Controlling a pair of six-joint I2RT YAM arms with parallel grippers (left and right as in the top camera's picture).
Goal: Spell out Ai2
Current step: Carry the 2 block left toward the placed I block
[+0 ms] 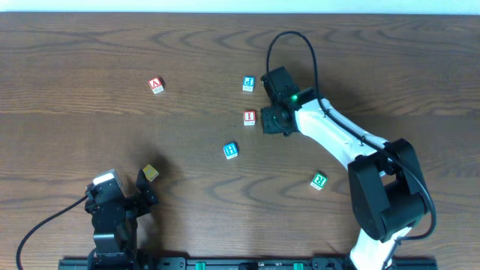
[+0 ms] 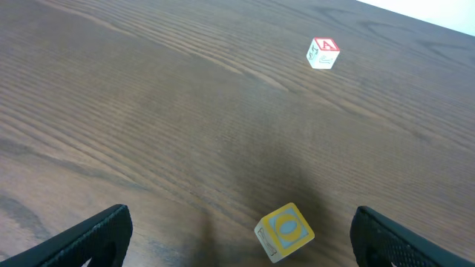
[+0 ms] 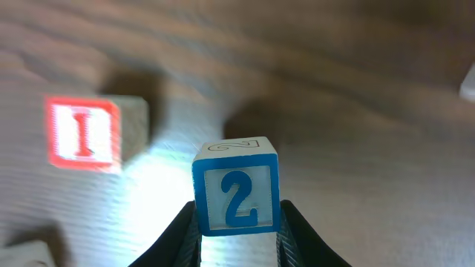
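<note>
- Dark wood-grain table (image 1: 75,142) fills every view, with small lettered cubes scattered across it.
- The right gripper (image 3: 236,226) is clamped on a small blue-bordered wooden cube printed "2" (image 3: 236,194), one finger pressed to each side. I cannot tell whether the cube touches the wood.
- A red-bordered wooden cube printed "I" (image 3: 83,133) sits near the held cube, to its left, with bare table between them.
- Since the 2 follows the I, the gripper looks to be on the correct side. The next move is probably a short set-down just right of the I, faces lined up.
- A red-lettered "A" cube (image 1: 156,85) lies well apart to the I's left, on the left arm's side.
- The left gripper (image 2: 241,222) is spread wide and empty, with a yellow cube (image 2: 283,231) loose on the table below and beyond its fingers.
</note>
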